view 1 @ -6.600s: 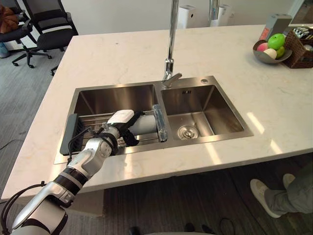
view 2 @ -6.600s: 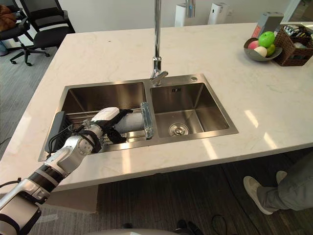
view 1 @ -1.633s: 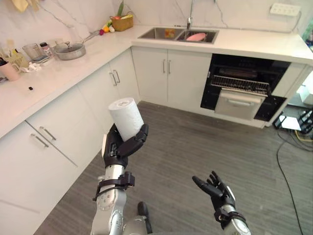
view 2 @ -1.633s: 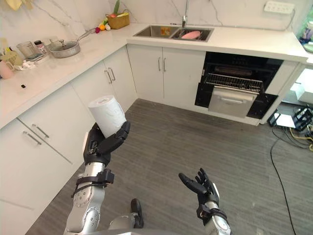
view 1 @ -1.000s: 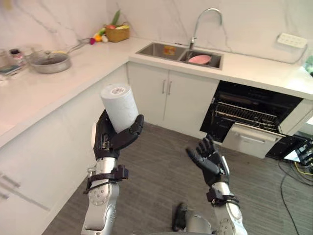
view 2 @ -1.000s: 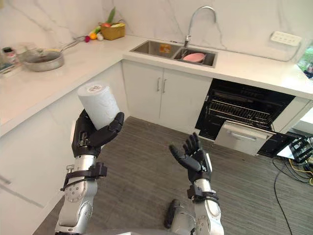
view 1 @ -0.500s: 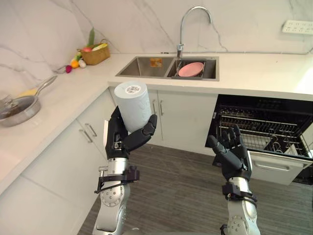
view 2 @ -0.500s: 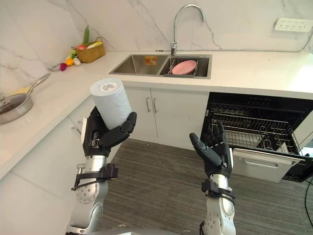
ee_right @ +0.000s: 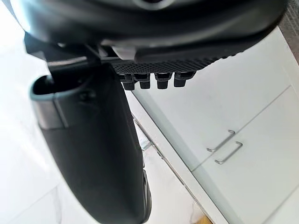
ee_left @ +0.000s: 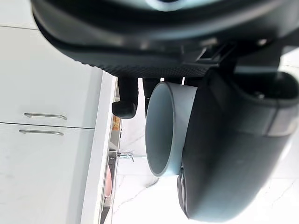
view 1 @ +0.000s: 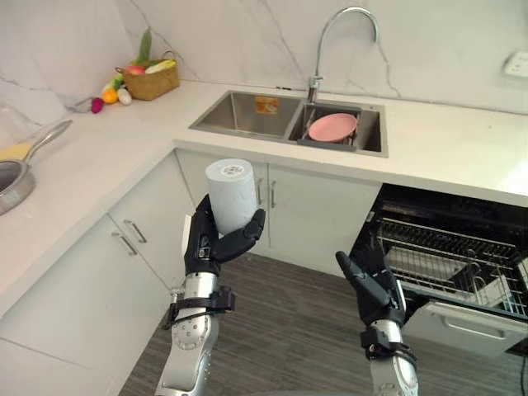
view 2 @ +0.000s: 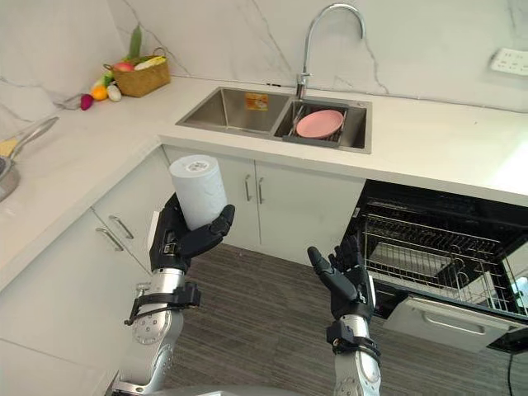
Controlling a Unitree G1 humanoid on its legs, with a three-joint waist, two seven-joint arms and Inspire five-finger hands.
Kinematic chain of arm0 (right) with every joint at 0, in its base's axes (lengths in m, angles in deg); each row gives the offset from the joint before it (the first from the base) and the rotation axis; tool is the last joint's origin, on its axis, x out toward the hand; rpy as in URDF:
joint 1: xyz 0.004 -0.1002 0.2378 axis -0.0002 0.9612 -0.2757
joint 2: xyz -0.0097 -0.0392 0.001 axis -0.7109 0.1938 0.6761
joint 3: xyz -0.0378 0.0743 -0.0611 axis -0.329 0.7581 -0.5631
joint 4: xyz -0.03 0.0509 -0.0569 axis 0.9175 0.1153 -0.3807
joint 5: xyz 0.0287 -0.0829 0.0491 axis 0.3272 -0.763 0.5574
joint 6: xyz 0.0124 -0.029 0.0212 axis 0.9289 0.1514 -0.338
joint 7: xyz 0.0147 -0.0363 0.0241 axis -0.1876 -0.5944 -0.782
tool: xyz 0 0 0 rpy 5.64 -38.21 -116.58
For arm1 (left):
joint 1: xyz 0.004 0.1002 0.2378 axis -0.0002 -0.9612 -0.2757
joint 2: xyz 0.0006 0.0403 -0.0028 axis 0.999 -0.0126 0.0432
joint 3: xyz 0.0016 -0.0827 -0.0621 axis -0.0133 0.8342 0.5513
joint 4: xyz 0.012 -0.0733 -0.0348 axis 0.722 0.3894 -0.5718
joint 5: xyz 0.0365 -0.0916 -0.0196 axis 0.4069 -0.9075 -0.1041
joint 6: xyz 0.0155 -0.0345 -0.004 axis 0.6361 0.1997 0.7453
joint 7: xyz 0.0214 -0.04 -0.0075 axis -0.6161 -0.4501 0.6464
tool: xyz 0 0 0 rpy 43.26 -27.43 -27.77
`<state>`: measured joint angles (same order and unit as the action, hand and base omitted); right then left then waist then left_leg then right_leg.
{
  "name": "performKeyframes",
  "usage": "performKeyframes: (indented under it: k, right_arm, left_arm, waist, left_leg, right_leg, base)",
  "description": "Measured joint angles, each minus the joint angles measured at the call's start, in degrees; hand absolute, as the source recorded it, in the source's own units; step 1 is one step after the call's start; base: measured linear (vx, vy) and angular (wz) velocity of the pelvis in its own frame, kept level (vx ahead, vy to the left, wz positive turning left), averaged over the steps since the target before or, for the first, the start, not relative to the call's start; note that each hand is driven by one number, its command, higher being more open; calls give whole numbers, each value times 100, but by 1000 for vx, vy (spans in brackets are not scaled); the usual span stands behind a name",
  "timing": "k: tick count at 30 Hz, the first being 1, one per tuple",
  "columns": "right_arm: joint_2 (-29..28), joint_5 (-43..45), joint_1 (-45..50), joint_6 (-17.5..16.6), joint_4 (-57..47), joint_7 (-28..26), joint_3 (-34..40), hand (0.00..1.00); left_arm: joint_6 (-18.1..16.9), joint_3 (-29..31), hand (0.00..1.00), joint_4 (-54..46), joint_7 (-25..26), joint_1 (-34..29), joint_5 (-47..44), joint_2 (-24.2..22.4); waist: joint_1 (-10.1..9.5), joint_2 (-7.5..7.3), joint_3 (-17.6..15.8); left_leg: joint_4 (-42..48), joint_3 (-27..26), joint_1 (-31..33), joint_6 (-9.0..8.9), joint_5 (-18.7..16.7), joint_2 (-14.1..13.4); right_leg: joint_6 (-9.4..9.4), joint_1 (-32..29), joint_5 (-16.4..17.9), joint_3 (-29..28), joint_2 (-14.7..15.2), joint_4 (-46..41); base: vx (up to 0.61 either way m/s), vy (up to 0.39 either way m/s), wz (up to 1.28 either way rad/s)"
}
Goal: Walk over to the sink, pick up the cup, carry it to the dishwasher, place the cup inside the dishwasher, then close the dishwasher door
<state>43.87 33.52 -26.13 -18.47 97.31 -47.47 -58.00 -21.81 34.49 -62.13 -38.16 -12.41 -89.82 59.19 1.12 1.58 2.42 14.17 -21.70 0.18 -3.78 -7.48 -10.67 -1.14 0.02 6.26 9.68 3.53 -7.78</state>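
Has swung the whole view a little since half a second ago, with the sink and dishwasher now sitting elsewhere in it. Keeps the same grip on the cup (view 1: 230,194) and carries the right hand (view 1: 375,285) lower in the view than before.

Holds the pale cup upside down in the left hand (view 1: 213,247), above the grey plank floor (view 1: 280,330), with fingers curled round its lower part from one side and thumb pressed against the other. Shows the cup's open mouth in the left wrist view, wedged between thumb and fingers.

Holds the right hand empty, with fingers straight and slightly spread, pointing up and forward, just in front of the open dishwasher (view 1: 450,268). Keeps the cup well apart from that dishwasher, off to its left, with the door open and the wire rack showing inside.

Faces white cupboards (view 1: 124,272) under a pale corner counter (view 1: 99,157). Looks onto a steel sink (view 1: 239,111) with a pink plate (view 1: 332,126) in its right basin and a curved tap (view 1: 314,82) behind it. Takes in a basket (view 1: 155,82) of fruit and vegetables at the back left and a pan (view 1: 7,177) at the left edge.
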Motion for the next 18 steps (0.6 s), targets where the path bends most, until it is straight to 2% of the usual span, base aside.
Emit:
performKeyframes:
  k: [2, 3, 4, 6, 7, 8, 9, 10, 11, 12, 13, 14, 15, 16, 17, 18]
  right_arm:
    - [-13, -10, 71, -9, -184, 0, -12, 100]
    - [-4, -25, 148, -16, -457, -2, -30, 100]
    - [34, -27, 227, -44, -789, -13, -40, 100]
    - [74, -20, 239, -133, -1076, -88, -51, 100]
    - [82, -19, 234, -168, -1139, -115, -51, 100]
    - [74, -16, 183, -293, -1228, -143, -51, 100]
    - [107, -9, 71, -427, -1305, -128, 2, 100]
    - [119, -4, -8, -474, -1311, -116, 28, 100]
    - [158, 9, -195, -534, -1310, -14, 50, 100]
    - [172, 10, -262, -537, -1309, 23, 49, 100]
    - [201, 10, -366, -537, -1310, 115, 37, 100]
    - [203, 11, -406, -537, -1311, 186, 32, 100]
    - [212, 11, -410, -537, -1322, 272, 13, 100]
    - [248, 11, -398, -536, -1325, 304, -1, 100]
    - [220, 10, -374, -527, -1306, 354, -51, 100]
    - [185, 7, -271, -512, -1423, 392, -152, 100]
  left_arm:
    - [-26, 0, 0, -27, 194, 2, -10, -13]
    - [-32, 12, 0, -144, 290, -12, -67, -48]
    - [-50, 33, 0, -347, 364, -53, -98, -108]
    - [-172, 113, 0, -631, 370, -149, -122, -171]
    - [-235, 129, 0, -694, 367, -181, -120, -172]
    - [-385, 151, 0, -732, 353, -211, -114, -160]
    - [-419, 149, 0, -785, 318, -209, -103, -158]
    - [-428, 145, 0, -791, 293, -208, -97, -158]
    - [-422, 110, 0, -774, 231, -212, -94, -153]
    - [-421, 88, 0, -773, 219, -218, -95, -150]
    - [-414, 46, 0, -774, 198, -225, -100, -151]
    - [-414, 22, 0, -777, 163, -227, -107, -153]
    - [-414, 7, 0, -782, 111, -235, -108, -150]
    - [-414, 6, 0, -789, 93, -256, -109, -150]
    - [-423, 1, 0, -819, 80, -322, -113, -133]
    - [-435, 10, 0, -836, 80, -324, -119, -57]
  waist:
    - [0, -23, -69]
    - [-8, 9, -179]
    - [-31, 122, -272]
    - [-36, 185, -305]
    - [-41, 144, -306]
    - [-79, 111, -256]
    - [-62, 106, -243]
    - [-43, 89, -245]
    - [-26, 22, -257]
    - [-37, 4, -269]
    - [-42, 2, -271]
    - [-64, 2, -274]
    - [-146, 18, -283]
    - [-181, 24, -286]
    - [-178, -9, -268]
    - [-173, -133, -300]
  left_leg:
    - [1029, -10, 308, -38, -117, -206]
    - [1863, 22, 559, -32, -122, -426]
    - [2659, 137, 817, 2, -100, -716]
    - [3497, 284, 1105, 135, 123, -1026]
    - [3662, 310, 1172, 158, 240, -1075]
    - [3701, 301, 1224, 164, 141, -1081]
    - [3322, 232, 1188, 181, -209, -913]
    - [3042, 203, 1171, 188, -376, -789]
    - [2163, 211, 1151, 149, -566, -395]
    - [1785, 233, 1133, 128, -550, -262]
    - [1025, 318, 1123, 65, -437, -68]
    - [560, 403, 1119, 65, -237, 2]
    - [11, 440, 1028, 30, 179, 1]
    - [-89, 420, 922, -79, 580, 5]
    - [0, 302, 787, 15, 944, 78]
    - [261, 199, 809, 42, 665, 135]
  right_leg:
    - [10, 50, 175, -6, 35, -240]
    - [26, 112, 305, -3, 17, -421]
    - [65, 129, 462, -13, -88, -620]
    - [161, 207, 680, -57, -222, -845]
    - [221, 235, 729, -82, -236, -859]
    - [254, 255, 751, -155, -205, -850]
    - [248, 260, 755, -200, -115, -847]
    - [239, 255, 755, -214, -38, -849]
    - [103, 256, 708, -283, 196, -836]
    - [60, 261, 706, -328, 282, -828]
    - [-20, 303, 707, -393, 428, -804]
    - [-99, 339, 733, -461, 507, -806]
    - [-256, 391, 824, -604, 580, -872]
    - [-349, 408, 889, -697, 621, -947]
    - [-515, 456, 1039, -798, 713, -1026]
    - [-542, 488, 1060, -793, 863, -1022]
  base:
    - [16, -31, -4]
    - [0, 0, 0]
    - [0, 0, 0]
    - [-22, 10, -8]
    - [52, 20, -18]
    - [108, 43, -19]
    - [123, 61, -15]
    - [120, 96, -10]
    - [89, 100, -12]
    - [122, 157, -22]
    - [152, 207, -25]
    - [215, 304, -40]
    - [208, 293, -45]
    - [204, 304, -57]
    - [185, 268, -46]
    - [167, 245, -44]
